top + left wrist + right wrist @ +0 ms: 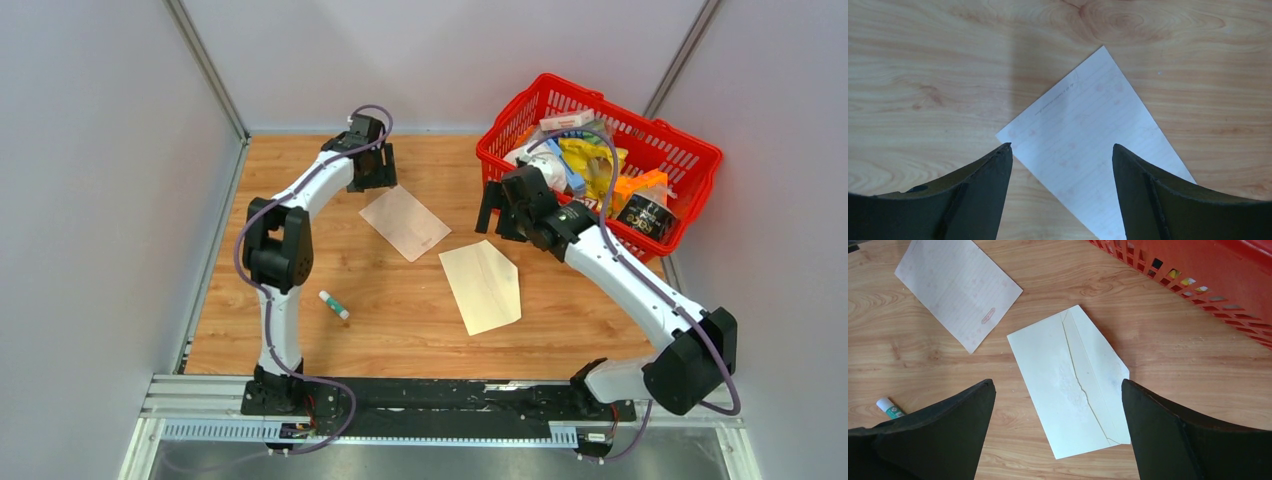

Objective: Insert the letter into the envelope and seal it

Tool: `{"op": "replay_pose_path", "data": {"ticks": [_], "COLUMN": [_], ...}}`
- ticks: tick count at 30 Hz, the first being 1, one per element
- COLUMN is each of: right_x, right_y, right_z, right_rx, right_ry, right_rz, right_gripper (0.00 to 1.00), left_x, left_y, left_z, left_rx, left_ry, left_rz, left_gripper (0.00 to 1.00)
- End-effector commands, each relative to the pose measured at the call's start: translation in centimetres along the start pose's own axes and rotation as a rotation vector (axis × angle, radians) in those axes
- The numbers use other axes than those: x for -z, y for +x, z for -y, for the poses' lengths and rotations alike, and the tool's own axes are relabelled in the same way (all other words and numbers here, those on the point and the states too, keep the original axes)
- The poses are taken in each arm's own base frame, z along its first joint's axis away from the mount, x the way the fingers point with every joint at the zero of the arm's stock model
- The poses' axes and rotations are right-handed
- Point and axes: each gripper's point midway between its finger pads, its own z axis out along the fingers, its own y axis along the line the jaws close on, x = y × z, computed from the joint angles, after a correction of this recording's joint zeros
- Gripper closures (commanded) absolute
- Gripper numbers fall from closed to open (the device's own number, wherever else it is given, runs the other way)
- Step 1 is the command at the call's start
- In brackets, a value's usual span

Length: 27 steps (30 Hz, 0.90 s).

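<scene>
The letter (pixel 404 222), a pinkish-beige lined sheet, lies flat on the wooden table, left of centre. It also shows in the left wrist view (pixel 1093 135) and in the right wrist view (pixel 958 287). The envelope (pixel 482 286), pale cream with its pointed flap opened out, lies flat at the centre; it shows in the middle of the right wrist view (pixel 1068 385). My left gripper (pixel 370 170) is open and empty above the letter's far corner (pixel 1062 146). My right gripper (pixel 505 210) is open and empty, raised beyond the envelope's far end (pixel 1058 385).
A red basket (pixel 700 160) full of packets stands at the back right, just behind the right gripper; its wall shows in the right wrist view (pixel 1198 270). A small glue stick (pixel 334 305) lies on the table left of the envelope, and also shows in the right wrist view (pixel 889 409).
</scene>
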Motion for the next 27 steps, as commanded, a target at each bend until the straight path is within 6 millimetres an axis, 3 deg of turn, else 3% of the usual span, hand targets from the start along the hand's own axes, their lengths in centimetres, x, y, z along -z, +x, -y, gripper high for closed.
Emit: {"op": "replay_pose_path", "data": {"ticks": [1,12,19,27], "right_x": [1.5,-1.9,-4.7,-7.4], "right_y": [-0.3,3.8,5.7,7.4], "right_z": [-0.4,-4.5,-7.2,-8.8], "right_rx": [-0.004,-0.074,-0.034,-0.026], "right_ry": [-0.041,-0.169,-0.169,-0.163], "right_rz": [0.007,-0.141,-0.195,-0.244], "right_gripper": [0.00,0.00,0.00,0.00], "left_x": [-0.7,-4.6,-7.4,-7.0], "left_y": [-0.7,0.7,2.2,4.2], "left_z": [-1.1,-2.8,-2.2,-1.1], "left_rx": [-0.092,-0.306,-0.317,-0.247], "left_ry": [-0.049,-0.045,0.060,0.139], "left_rz": [-0.033,-0.131,-0.195,-0.226], "left_gripper": [0.20,0.22,0.23,0.25]}}
